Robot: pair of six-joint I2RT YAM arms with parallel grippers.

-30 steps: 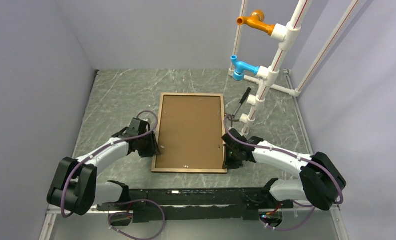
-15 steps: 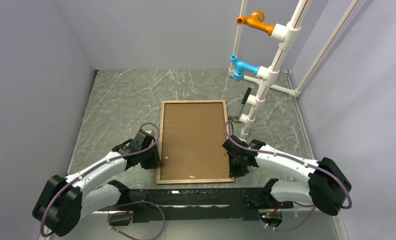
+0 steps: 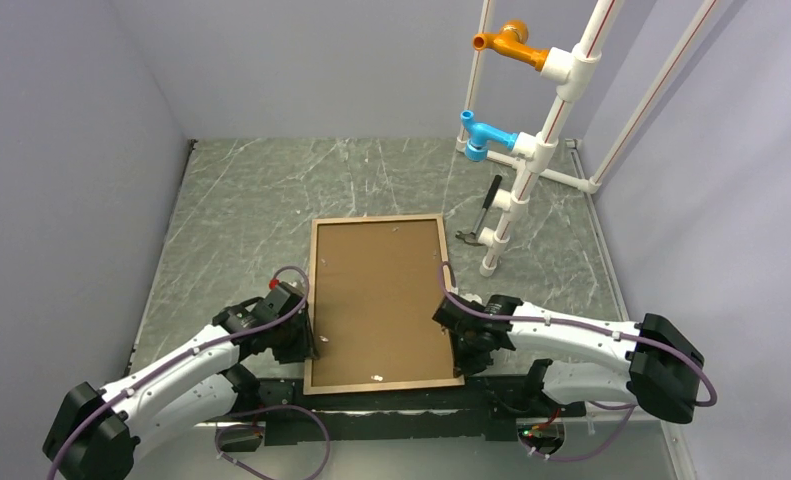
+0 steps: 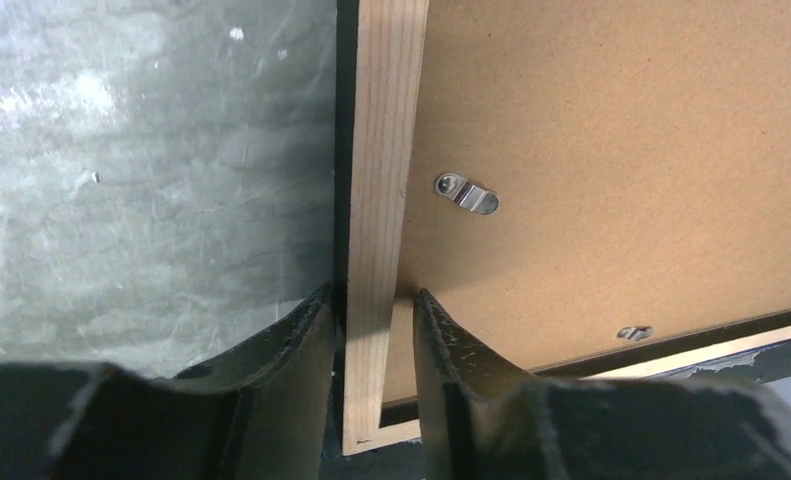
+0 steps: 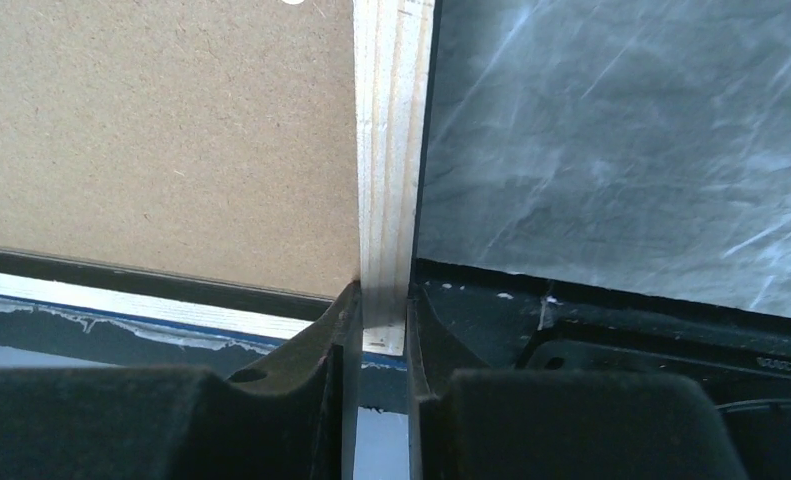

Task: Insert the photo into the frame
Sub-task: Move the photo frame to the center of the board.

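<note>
The frame (image 3: 312, 290) lies back up on the table, its thin light wood rails around the brown backing board (image 3: 376, 300). Its near end overhangs the black base bar. My left gripper (image 3: 306, 342) is partly open around the left rail near the near corner; in the left wrist view the gripper (image 4: 371, 320) straddles the rail (image 4: 381, 150) beside the board (image 4: 621, 150) and a metal turn clip (image 4: 466, 192). My right gripper (image 3: 457, 345) is shut on the right rail; in the right wrist view the gripper (image 5: 381, 300) pinches the rail (image 5: 391, 130). The photo is not visible.
A white pipe rack (image 3: 531, 150) with an orange fitting (image 3: 511, 40) and a blue fitting (image 3: 483, 135) stands at the back right. A small black-handled tool (image 3: 485, 205) lies by its foot. Grey walls close in the left, back and right. The black base bar (image 3: 391, 405) runs along the near edge.
Both arms have drawn back toward their bases, pulling the frame with them toward the near edge. Its near end has come over the base bar.
</note>
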